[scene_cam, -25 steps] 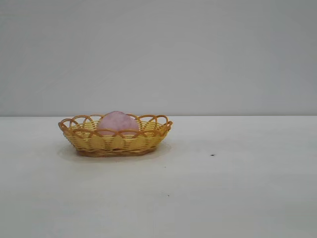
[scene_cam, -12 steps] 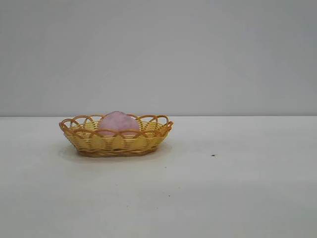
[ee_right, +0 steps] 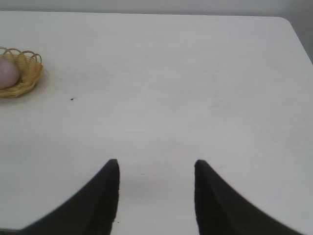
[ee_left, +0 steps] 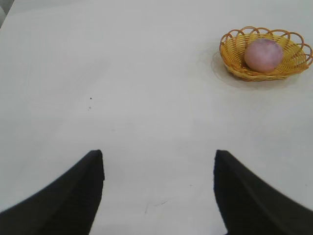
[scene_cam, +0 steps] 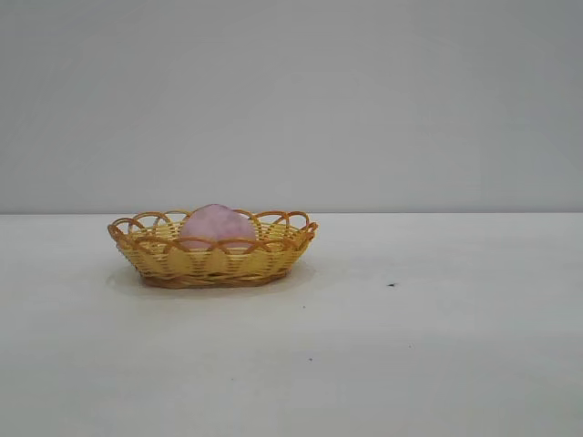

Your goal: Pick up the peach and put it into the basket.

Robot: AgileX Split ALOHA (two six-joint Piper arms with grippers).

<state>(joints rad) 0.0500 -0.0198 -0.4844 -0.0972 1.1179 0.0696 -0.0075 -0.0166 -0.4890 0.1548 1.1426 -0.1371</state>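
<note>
The dusty-pink peach (scene_cam: 217,224) lies inside the yellow wicker basket (scene_cam: 164,259) on the white table, left of centre in the exterior view. From the left wrist the peach (ee_left: 263,54) shows in the basket (ee_left: 232,54) far off. My left gripper (ee_left: 159,159) is open over bare table with nothing between its fingers. The right wrist view catches the basket (ee_right: 29,73) and the peach (ee_right: 7,73) at the picture's edge. My right gripper (ee_right: 156,166) is open too, empty, far from the basket. Neither arm shows in the exterior view.
A small dark speck (scene_cam: 391,285) marks the white table (scene_cam: 437,346) right of the basket. The table's far edge and rounded corner (ee_right: 288,22) show in the right wrist view. A plain grey wall stands behind.
The basket with the peach shifts very slightly between frames and is back where it stood a second ago. No arm is seen in the exterior view.
</note>
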